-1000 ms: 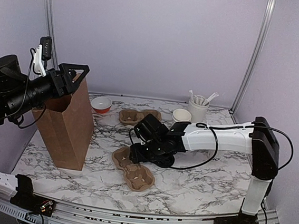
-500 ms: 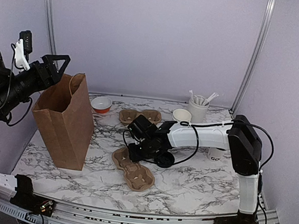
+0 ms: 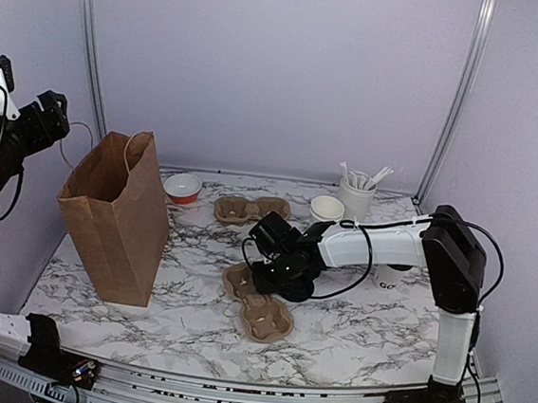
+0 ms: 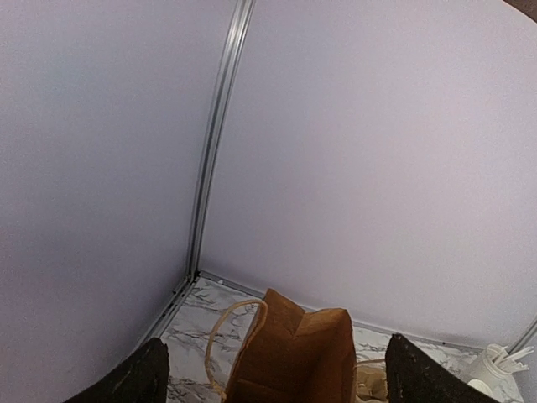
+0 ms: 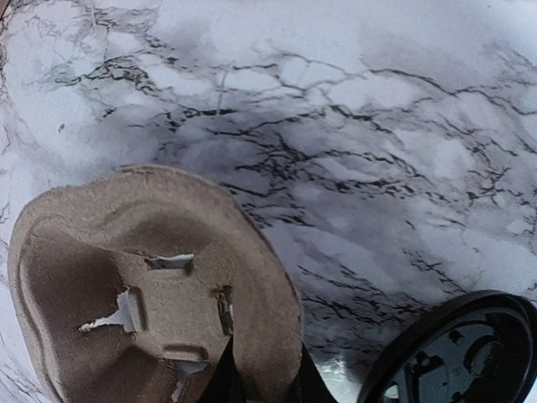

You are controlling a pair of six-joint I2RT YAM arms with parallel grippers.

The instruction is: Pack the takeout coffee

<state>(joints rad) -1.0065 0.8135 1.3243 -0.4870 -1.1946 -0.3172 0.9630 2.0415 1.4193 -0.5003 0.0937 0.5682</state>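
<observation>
1. Right claw (image 5: 262,374): nearly closed, its fingers pinching the rim of the brown pulp cup carrier (image 5: 126,277). It held no part of the coffee.
2. Left claw (image 4: 268,382): spread wide and empty, raised high. The open mouth of the brown paper bag (image 3: 115,215) was below and ahead of it.
3. Task items:
   - The black lid (image 5: 457,353) lay flat on the bench (image 3: 361,334) just to the right of the right claw, clear of the carrier.
   - The white paper cup (image 3: 386,278) stood well to the right of that claw, close under the right arm and partly hidden by it, without its lid.
4. Risk: the grip was on a thin pulp edge. In my judgement a hard pull could tear the rim or let it slip free.
5. Risk: the lid sat so near the claw that dragging the carrier that way could push it along the bench.
6. Risk: the cup stood close under the right arm, so a low sweep of the arm could knock it over.
7. Risk: the bag stood upright and unsupported, and a knock from the carrier or the cup on entry could topple it.
8. Writing: dark block letters near the cup's base resembled "GO", but the arm covered the rest. No marking could be read on the bag, lid or carrier.
</observation>
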